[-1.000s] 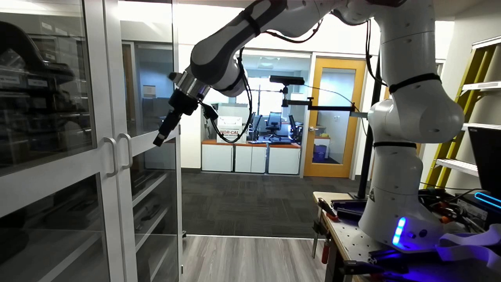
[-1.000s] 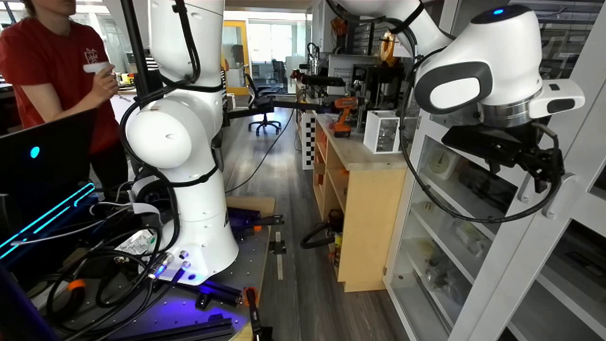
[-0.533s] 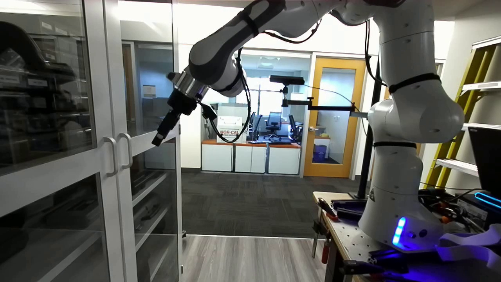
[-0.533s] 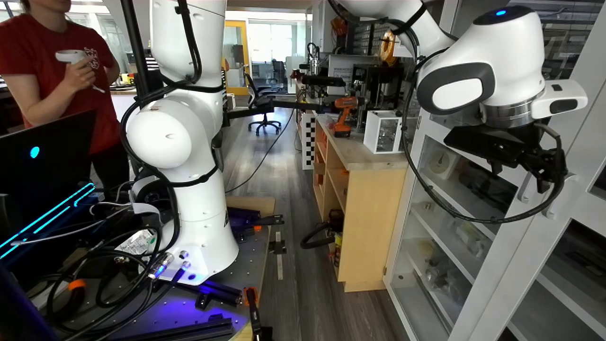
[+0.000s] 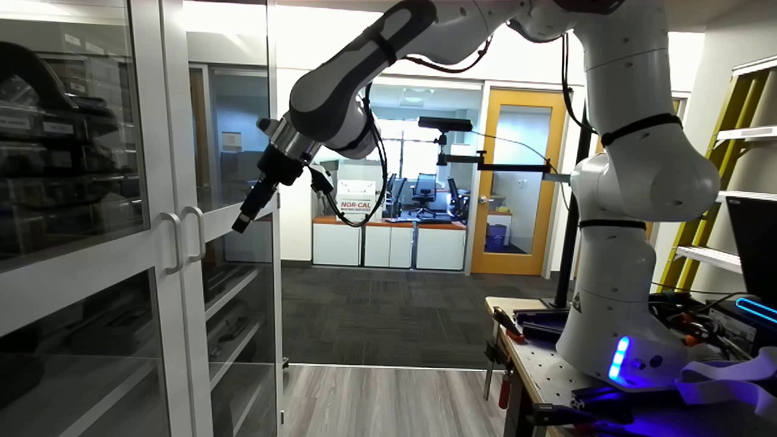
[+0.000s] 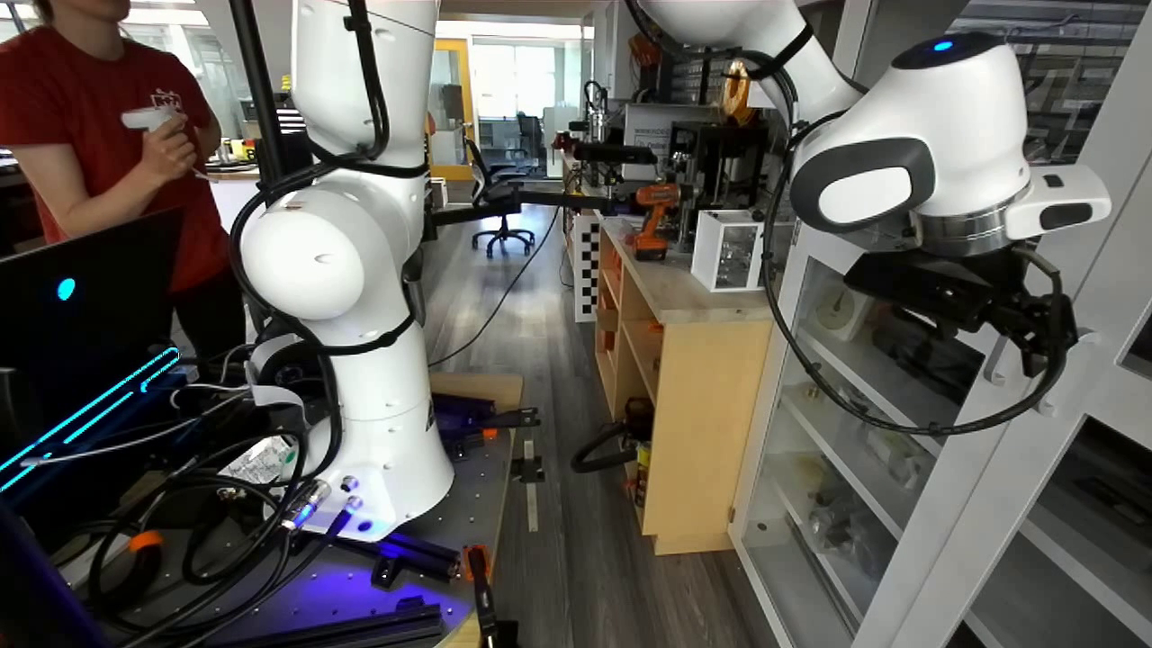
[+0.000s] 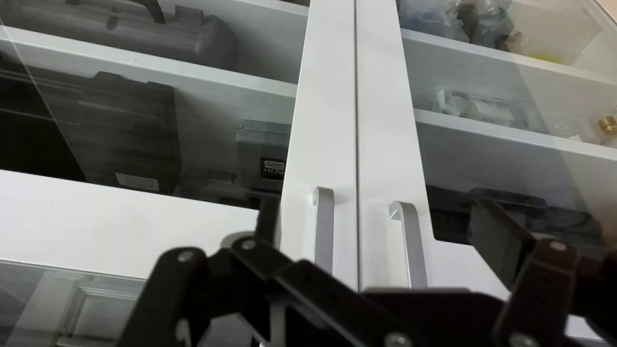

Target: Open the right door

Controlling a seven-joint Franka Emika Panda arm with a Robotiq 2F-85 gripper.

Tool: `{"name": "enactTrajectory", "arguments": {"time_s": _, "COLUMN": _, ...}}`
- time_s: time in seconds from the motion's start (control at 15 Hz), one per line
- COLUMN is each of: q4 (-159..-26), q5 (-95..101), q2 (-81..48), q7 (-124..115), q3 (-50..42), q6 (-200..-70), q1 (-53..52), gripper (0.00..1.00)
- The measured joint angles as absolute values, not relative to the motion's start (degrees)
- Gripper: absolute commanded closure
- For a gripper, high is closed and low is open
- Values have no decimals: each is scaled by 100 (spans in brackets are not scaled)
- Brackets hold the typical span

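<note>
The right door point(image 5: 218, 225) is a glass cabinet door in a white frame, closed beside its twin. It is the nearer door point(image 6: 1116, 389) in an exterior view. The wrist view stands upside down, so there its bar handle point(image 7: 324, 226) is the left one; the handle also shows in the exterior views point(image 5: 199, 233) point(image 6: 1084, 337), partly hidden by gripper and cable in one. My gripper point(image 5: 240, 224) points steeply down in front of the doors, empty; it also shows in an exterior view point(image 6: 1048, 349). In the wrist view its fingers point(image 7: 378, 215) are wide apart, both handles between them.
The twin left door's handle point(image 7: 412, 246) stands close beside the right one. A black cable loop point(image 6: 909, 418) hangs under the wrist. A wooden bench point(image 6: 702, 423) adjoins the cabinet. The robot's table point(image 5: 528, 364) carries clamps. A person in red point(image 6: 108, 135) stands behind the robot.
My gripper has moved slightly toward the cabinet and a little lower. The doors have not moved. The person's hand with the white controller has shifted.
</note>
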State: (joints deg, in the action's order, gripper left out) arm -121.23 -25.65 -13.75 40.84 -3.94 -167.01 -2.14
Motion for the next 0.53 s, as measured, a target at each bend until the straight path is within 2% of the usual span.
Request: {"name": "enactTrajectory", "arguments": {"time_s": 0.53, "q4": -11715, "q5": -3037, "q2": -1784, "q7": 4238, "q3": -28, "q6": -17229, "q1": -51, "gripper": 0}}
